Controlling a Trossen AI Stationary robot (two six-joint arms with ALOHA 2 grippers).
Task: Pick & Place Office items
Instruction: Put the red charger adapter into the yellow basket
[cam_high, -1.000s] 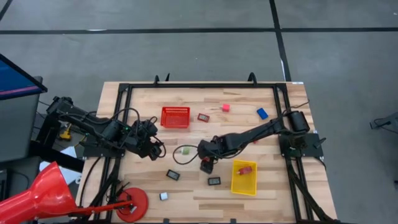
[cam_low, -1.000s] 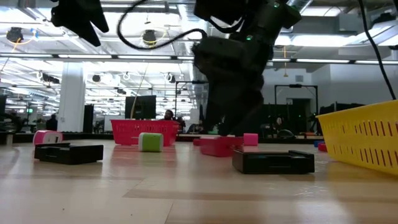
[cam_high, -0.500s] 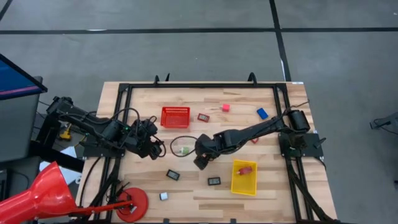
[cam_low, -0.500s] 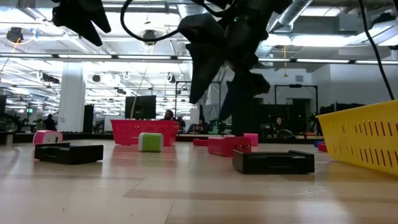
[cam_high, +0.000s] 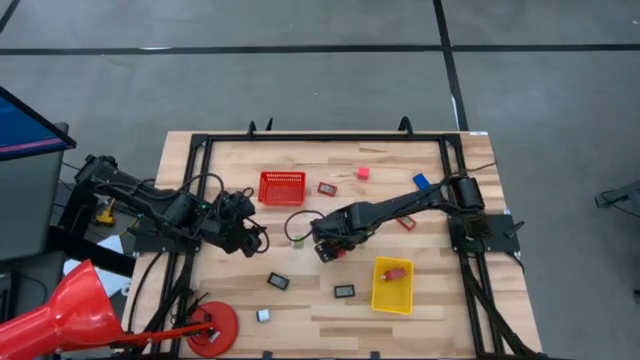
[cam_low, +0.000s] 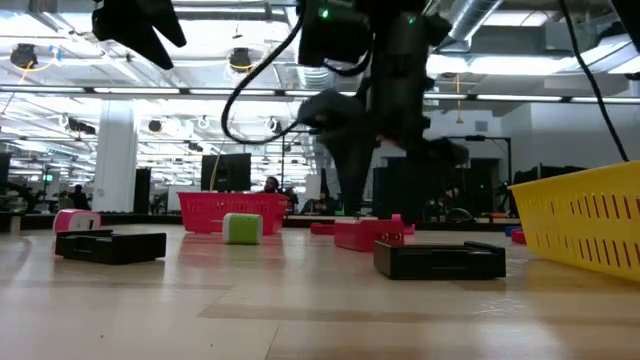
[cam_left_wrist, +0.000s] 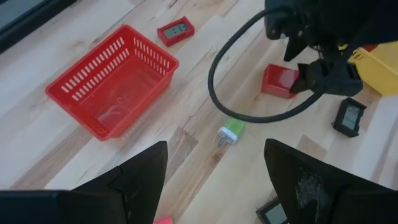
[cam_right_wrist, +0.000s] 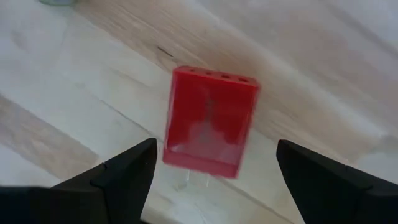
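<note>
A red block (cam_right_wrist: 208, 121) lies flat on the wood, also seen in the left wrist view (cam_left_wrist: 278, 81) and the low view (cam_low: 365, 235). My right gripper (cam_right_wrist: 216, 144) is open just above it, at mid-table (cam_high: 333, 250). One finger stands on either side, with a gap to the block. A green block (cam_high: 296, 241) rests on the table just to its left. My left gripper (cam_left_wrist: 216, 144) is open and holds nothing, raised over the table's left part (cam_high: 255, 238).
The red mesh basket (cam_high: 282, 187) stands toward the far edge, the yellow bin (cam_high: 392, 298) toward the near right with a red piece (cam_high: 395, 271) inside. Dark flat rectangles (cam_high: 278, 281) (cam_high: 344, 291) lie near; pink (cam_high: 363, 172) and blue (cam_high: 421, 182) blocks lie far.
My right gripper has risen off the table, swung a little toward the far edge while turning, and come back down over the red block, fingers apart. The red block has stayed on the table.
</note>
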